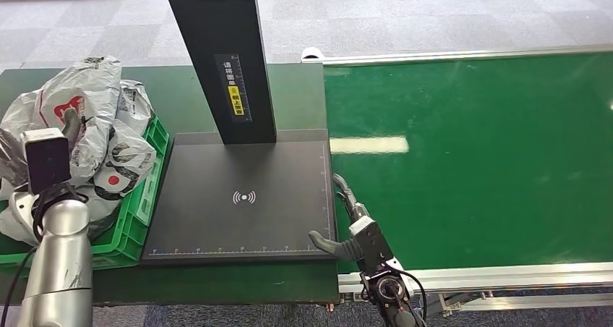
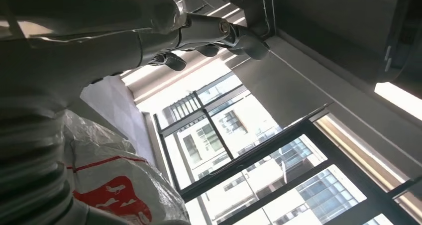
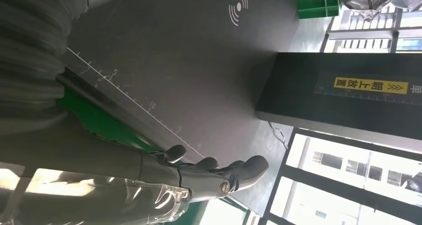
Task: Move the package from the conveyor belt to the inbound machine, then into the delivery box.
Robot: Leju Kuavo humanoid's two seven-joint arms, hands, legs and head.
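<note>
Green plastic delivery box [image 1: 148, 197] at the left holds a heap of white packages [image 1: 87, 117], just beside the black inbound machine [image 1: 242, 197]. The left hand [image 2: 219, 38] is raised over that heap, fingers apart, holding nothing. The right hand [image 1: 345, 218] hangs empty, fingers spread, at the machine's right edge by the green conveyor belt [image 1: 470, 160].

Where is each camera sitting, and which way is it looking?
Head view: high on the robot, looking down at the scanner plate, green belt and crate of packages; both arms show.
Left wrist view: behind the left hand, facing up at windows; a package is close.
Right wrist view: behind the right hand, facing the plate.
Shared: the plate and its black post.
</note>
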